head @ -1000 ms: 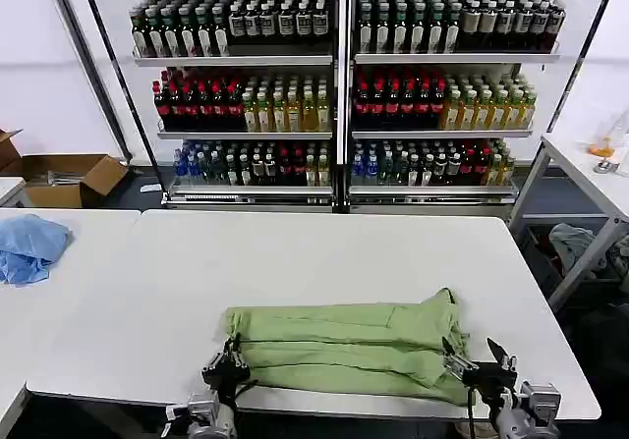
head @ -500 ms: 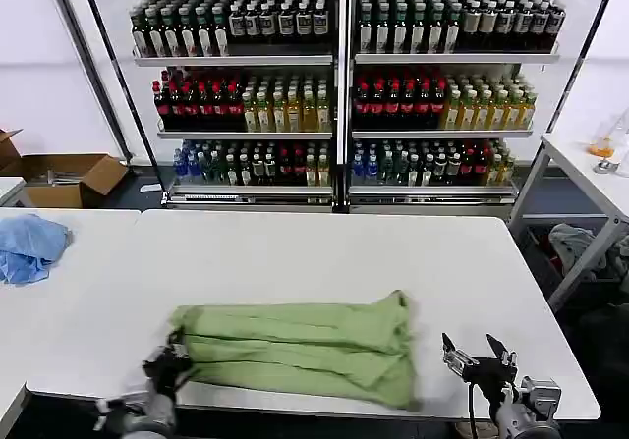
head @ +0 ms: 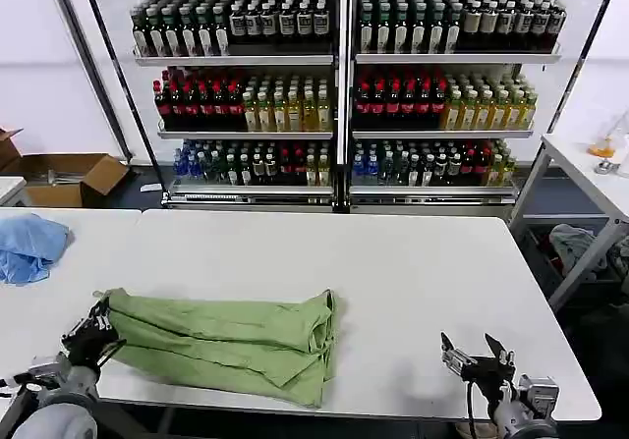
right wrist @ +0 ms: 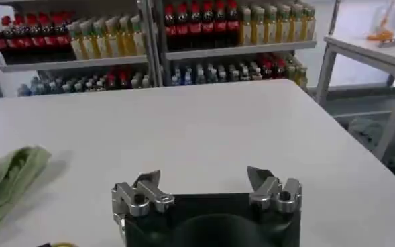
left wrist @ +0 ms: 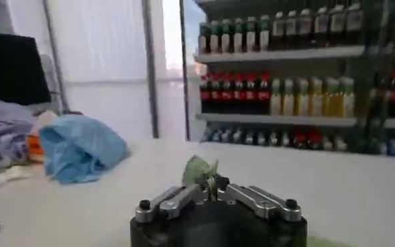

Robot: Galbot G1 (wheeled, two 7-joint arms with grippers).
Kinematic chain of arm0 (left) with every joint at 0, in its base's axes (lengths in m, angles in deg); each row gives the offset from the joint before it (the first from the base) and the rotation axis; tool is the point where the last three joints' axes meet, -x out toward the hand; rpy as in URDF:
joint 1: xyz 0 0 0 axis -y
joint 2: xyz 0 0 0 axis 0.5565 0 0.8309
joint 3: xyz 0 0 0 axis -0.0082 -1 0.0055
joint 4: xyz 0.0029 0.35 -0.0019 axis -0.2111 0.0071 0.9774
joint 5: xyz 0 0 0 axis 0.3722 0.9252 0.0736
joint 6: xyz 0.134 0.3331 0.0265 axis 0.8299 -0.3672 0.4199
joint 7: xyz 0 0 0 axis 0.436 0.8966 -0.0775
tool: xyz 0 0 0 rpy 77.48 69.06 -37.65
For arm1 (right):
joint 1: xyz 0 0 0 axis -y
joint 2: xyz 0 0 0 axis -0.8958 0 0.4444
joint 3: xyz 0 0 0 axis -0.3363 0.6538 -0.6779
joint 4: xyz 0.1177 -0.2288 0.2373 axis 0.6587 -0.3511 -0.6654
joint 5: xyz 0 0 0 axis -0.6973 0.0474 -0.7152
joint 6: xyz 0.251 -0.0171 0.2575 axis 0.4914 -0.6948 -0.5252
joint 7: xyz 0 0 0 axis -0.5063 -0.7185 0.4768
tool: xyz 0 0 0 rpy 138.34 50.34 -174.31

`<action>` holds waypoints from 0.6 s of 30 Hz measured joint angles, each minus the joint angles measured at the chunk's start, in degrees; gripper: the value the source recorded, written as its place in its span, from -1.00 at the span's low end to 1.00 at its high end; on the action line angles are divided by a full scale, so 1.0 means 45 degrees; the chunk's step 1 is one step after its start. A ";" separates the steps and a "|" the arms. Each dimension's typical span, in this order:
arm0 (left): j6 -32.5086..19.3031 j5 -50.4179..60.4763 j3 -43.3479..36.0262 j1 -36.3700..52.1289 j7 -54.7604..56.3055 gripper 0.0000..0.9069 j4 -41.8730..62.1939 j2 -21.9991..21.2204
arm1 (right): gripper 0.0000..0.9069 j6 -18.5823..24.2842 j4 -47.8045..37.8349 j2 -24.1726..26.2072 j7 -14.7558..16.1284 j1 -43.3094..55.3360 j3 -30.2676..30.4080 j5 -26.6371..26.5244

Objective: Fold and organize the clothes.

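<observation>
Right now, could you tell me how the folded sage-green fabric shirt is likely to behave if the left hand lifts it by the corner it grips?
The folded sage-green fabric shirt is soft and creased, so it would probably droop and unfold. It looks light; dragging seems safer. The left hand pinches only one corner, so the layers may slide apart.

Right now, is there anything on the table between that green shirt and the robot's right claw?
No. In the head view, only bare white table lies between the green shirt and the open right gripper.
</observation>
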 measured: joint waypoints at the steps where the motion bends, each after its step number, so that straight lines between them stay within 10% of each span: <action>1: 0.0054 -0.0309 -0.0091 -0.0024 -0.0134 -0.96 -0.0284 -0.0057 | 1.00 0.0000 -0.0002 0.0002 0.0001 -0.0009 -0.0009 -0.0001; 18: 0.0162 -0.2992 -0.4089 0.0724 -0.1464 -0.96 -0.2230 -0.1431 | 1.00 0.0072 -0.0354 0.0040 0.0013 -0.0021 -0.0161 -0.0007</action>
